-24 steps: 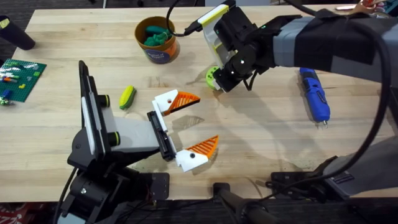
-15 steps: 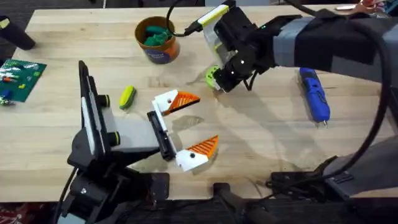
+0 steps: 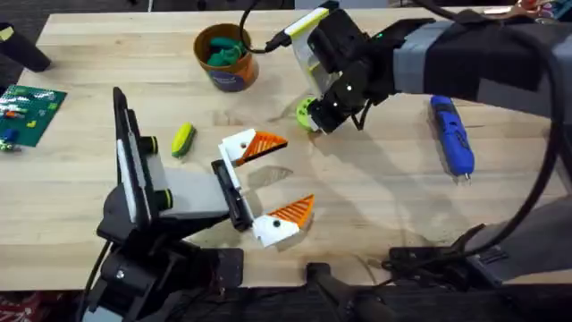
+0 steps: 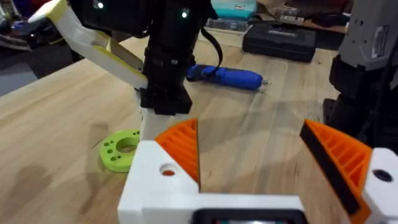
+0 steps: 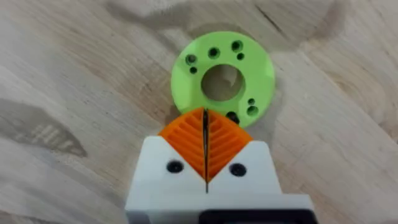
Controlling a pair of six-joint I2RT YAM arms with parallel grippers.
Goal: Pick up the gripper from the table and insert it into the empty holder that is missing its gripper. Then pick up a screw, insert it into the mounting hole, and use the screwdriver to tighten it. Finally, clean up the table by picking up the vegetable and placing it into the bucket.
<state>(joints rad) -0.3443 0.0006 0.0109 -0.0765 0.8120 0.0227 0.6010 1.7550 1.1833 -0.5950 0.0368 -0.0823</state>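
gripper [image 5: 222,81]: we see it flat on the table [image 3: 375,206], right by the bucket [image 3: 226,57]
right claw [image 5: 205,134]: pinched tight, tips at the gripper's rim
left claw [image 4: 261,155]: spread wide, holding nothing, near the gripper

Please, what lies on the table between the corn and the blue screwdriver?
In the overhead view, between the corn and the screwdriver lie the left claw's upper orange finger, then the lime-green gripper piece with the right claw over it.

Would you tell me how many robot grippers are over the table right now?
2. The left gripper is open over the table's near middle; the right gripper is shut, its tips by the lime-green gripper piece farther back.
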